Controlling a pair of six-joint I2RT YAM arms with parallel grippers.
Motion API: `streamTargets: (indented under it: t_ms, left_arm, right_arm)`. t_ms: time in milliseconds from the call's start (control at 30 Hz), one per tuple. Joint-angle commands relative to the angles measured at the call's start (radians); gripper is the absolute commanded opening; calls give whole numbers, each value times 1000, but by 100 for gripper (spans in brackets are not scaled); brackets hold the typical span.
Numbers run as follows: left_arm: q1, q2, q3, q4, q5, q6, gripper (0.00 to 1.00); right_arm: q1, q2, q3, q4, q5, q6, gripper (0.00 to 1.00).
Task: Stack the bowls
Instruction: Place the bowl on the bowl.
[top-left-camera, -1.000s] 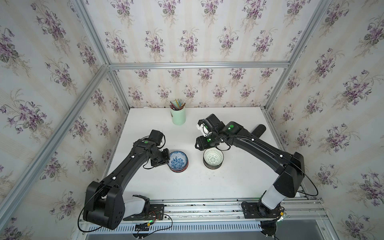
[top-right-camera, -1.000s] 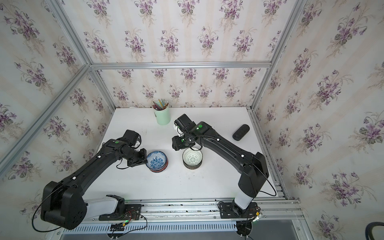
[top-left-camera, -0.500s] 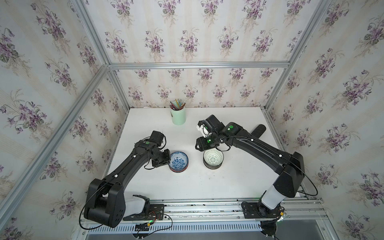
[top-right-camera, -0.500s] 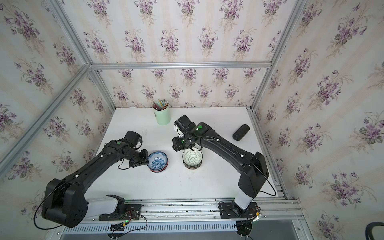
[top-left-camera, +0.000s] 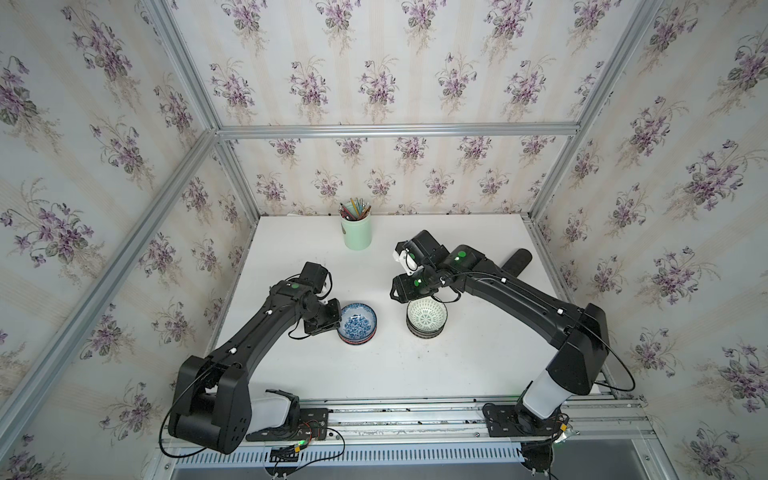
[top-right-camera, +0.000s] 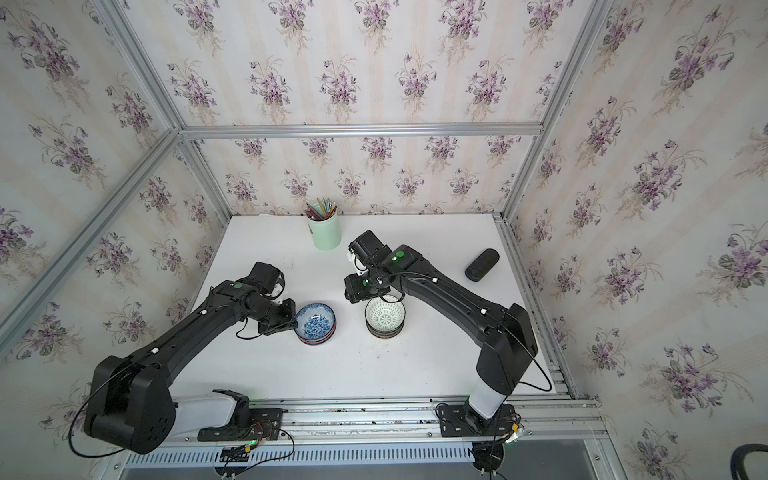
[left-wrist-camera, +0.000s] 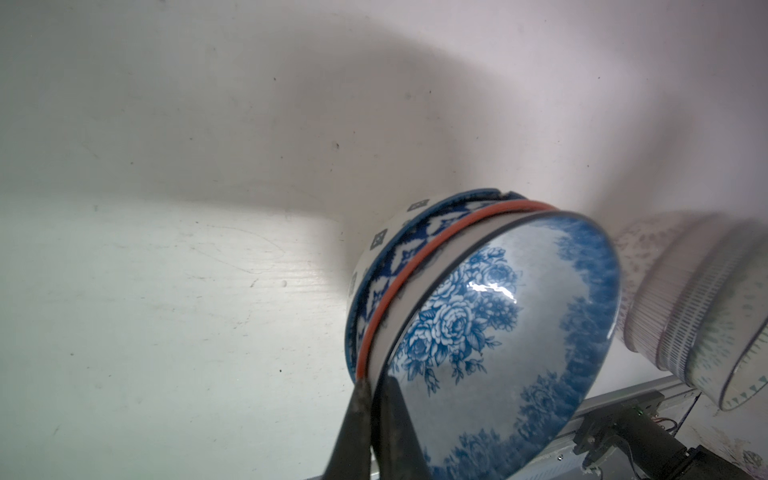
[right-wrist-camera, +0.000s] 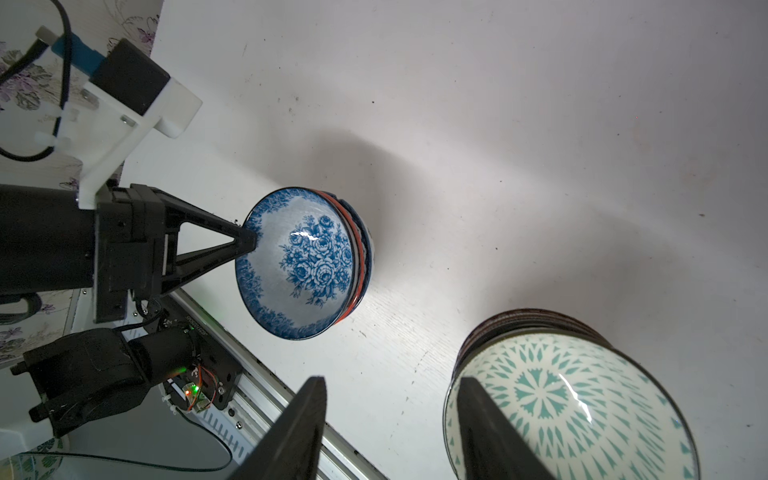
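Note:
Two stacks of bowls stand on the white table in both top views. A blue-white floral bowl (top-left-camera: 357, 324) (top-right-camera: 314, 323) (left-wrist-camera: 498, 332) (right-wrist-camera: 303, 257) tops the left stack, over an orange-rimmed bowl (left-wrist-camera: 399, 282) and a blue-patterned one. My left gripper (top-left-camera: 336, 318) (left-wrist-camera: 376, 378) is shut on the floral bowl's rim, one finger inside and one outside. The right stack has a white-green bowl (top-left-camera: 427, 318) (top-right-camera: 384, 314) (right-wrist-camera: 582, 407) on top of dark ones. My right gripper (top-left-camera: 415, 293) (right-wrist-camera: 390, 379) hangs open over that stack's far edge, holding nothing.
A mint-green cup of pencils (top-left-camera: 356, 235) stands at the back of the table. A dark oblong object (top-right-camera: 481, 264) lies near the right wall. An aluminium rail (top-left-camera: 395, 411) runs along the front edge, and papered walls close in three sides.

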Motion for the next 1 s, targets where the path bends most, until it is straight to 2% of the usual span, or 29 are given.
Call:
streamTargets:
  t_ms: [0, 67, 267, 367, 433, 533, 633, 700, 733, 767, 833, 900, 967]
  left_arm:
    - [1, -5, -5, 15, -3, 9, 0]
    - [1, -15, -8, 19, 3, 11, 1]
    - [1, -27, -12, 13, 9, 14, 14]
    - [1, -28, -11, 8, 5, 16, 26]
    - [1, -28, -8, 3, 2, 14, 37]
    - [1, -38, 11, -27, -41, 4, 51]
    - [1, -94, 60, -50, -158, -13, 62]
    - [-1, -139, 112, -49, -271, -16, 64]
    - [-1, -163, 134, -32, -374, -11, 65]
    - [-3, -182, 138, 8, -465, 10, 66]
    - [-4, -236, 94, 150, -603, 63, 67]
    - [-3, -271, 4, 326, -748, 127, 73]
    - [3, -266, -118, 549, -875, 208, 87]
  right_arm:
    - [1, -5, -1, 15, -2, 5, 56]
    - [0, -7, -4, 19, -2, 5, 56]
    - [0, -9, -7, 20, -4, 7, 56]
    - [1, -12, -8, 20, 0, 6, 56]
    - [0, -14, -9, 21, 3, 7, 56]
    - [-5, -34, -16, 37, 29, 11, 56]
    - [-38, -92, -55, 104, 113, 13, 56]
    - [-85, -162, -114, 188, 228, 4, 59]
    - [-113, -209, -169, 264, 280, -10, 60]
    - [-147, -257, -242, 357, 347, -21, 69]
    - [-210, -376, -428, 572, 539, -9, 96]
    - [-282, -478, -629, 770, 676, -27, 100]
    - [-361, -552, -845, 1044, 752, -93, 99]
